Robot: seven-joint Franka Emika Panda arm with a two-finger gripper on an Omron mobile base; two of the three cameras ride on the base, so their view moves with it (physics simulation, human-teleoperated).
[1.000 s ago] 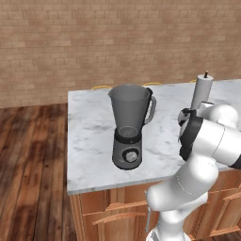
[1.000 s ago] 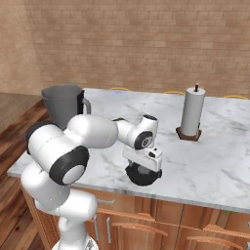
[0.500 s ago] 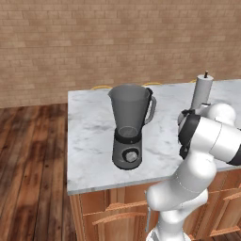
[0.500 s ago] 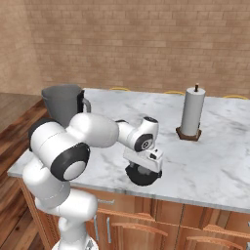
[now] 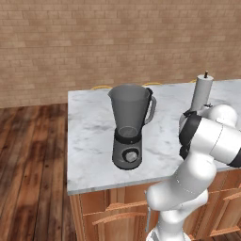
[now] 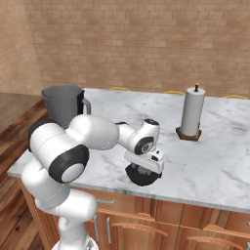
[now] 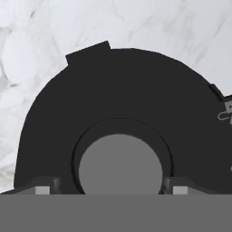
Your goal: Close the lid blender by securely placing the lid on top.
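The round flat black lid (image 7: pixel 122 113) sits flat on the marble counter (image 6: pixel 215 161) right under the two-finger gripper (image 7: pixel 120 186), fingers spread wide either side of its raised centre cap (image 7: pixel 120 164), not pinching yet I think.

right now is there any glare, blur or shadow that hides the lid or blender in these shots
Left base view: even lighting, the blender sharp, its translucent jar free of glare. Right base view: the lid shows as a dark disc, partly covered by the gripper. Hand view: the lid is crisp against the marble counter, its black surface showing little detail.
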